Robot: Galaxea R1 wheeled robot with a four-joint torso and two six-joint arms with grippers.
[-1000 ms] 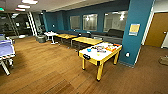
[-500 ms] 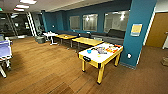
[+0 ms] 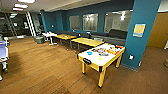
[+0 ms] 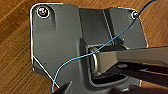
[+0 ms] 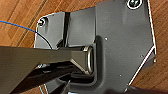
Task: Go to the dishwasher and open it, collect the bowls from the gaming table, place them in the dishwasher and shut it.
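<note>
The gaming table (image 3: 86, 60), with a yellow rim, a glossy white top and a black end slot, stands right of centre in the head view, a few metres ahead on the wooden floor. On its top near the left rim sits a small blue bowl (image 3: 89, 53). A faint yellow-green bowl (image 3: 100, 58) lies closer to the middle. Colourful items (image 3: 107, 50) crowd the far half of the top. The dishwasher is out of view. Both wrist views look down over the arms' dark hardware onto wooden floor (image 4: 15, 50).
A teal pillar (image 3: 142, 32) rises just behind the table's far right corner. Two wooden tables (image 3: 87, 42) (image 3: 64, 37) and a dark sofa (image 3: 116, 33) line the blue back wall. A white and blue table (image 3: 3, 51) stands at the left edge. Open floor (image 3: 42, 67) lies ahead.
The whole head picture has shifted slightly and the gaming table looks a little larger, so the camera has moved towards it. Nothing in the room has moved.
</note>
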